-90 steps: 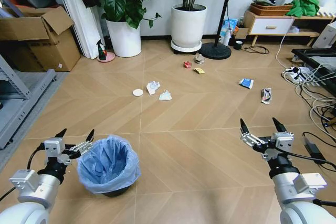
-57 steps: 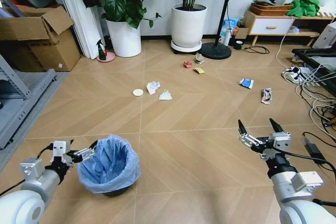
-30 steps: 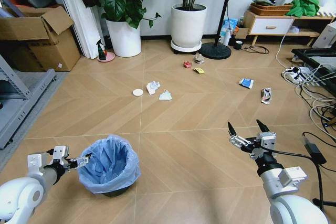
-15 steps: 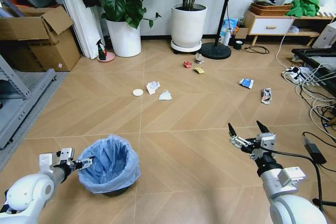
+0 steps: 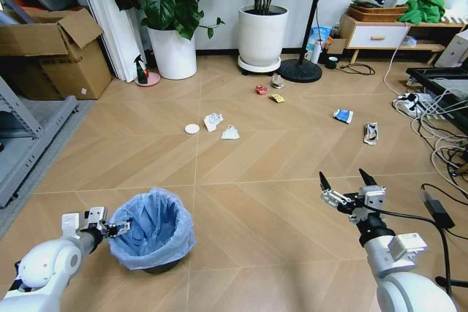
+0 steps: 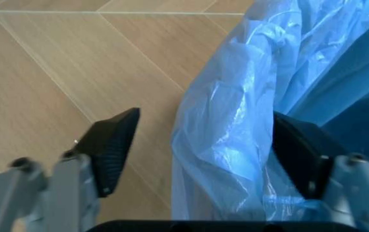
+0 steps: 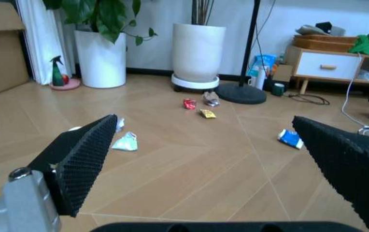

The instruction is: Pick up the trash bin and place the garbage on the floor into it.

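My left pincer (image 5: pixel 117 227) was down low at the near left part of the floor (image 5: pixel 241 202), pressed up to the left side of the trash bin (image 5: pixel 151 229). Its fingers were spread wide and straddled the rim: in the left wrist view one pad (image 6: pixel 113 147) sat outside over bare floor and the other pad (image 6: pixel 300 152) sat inside the bin, with the folded blue bag (image 6: pixel 236 121) between them. I could not tell whether either pad actually touched the plastic. The bin stood upright on the floor.

My right pincer (image 5: pixel 351 193) hung above the near right part of the floor, well apart from the bin, with its fingers spread wide and nothing between them.

The garbage lay farther out, toward the wall. A white disc (image 5: pixel 191 128) and two crumpled tissues (image 5: pixel 213 121) (image 5: pixel 230 133) were grouped near the middle of the floor. A crushed red can (image 5: pixel 260 90), a yellow wrapper (image 5: pixel 277 98) and a crumpled brown paper (image 5: pixel 277 81) lay just in front of the white plant pot (image 5: pixel 262 34). A blue-and-white packet and a white wrapper with red and dark markings lay toward the right edge of the floor, near the cables (image 5: pixel 431 111). A green spray bottle (image 5: pixel 140 71) stood beside the other plant pot (image 5: pixel 173 52).
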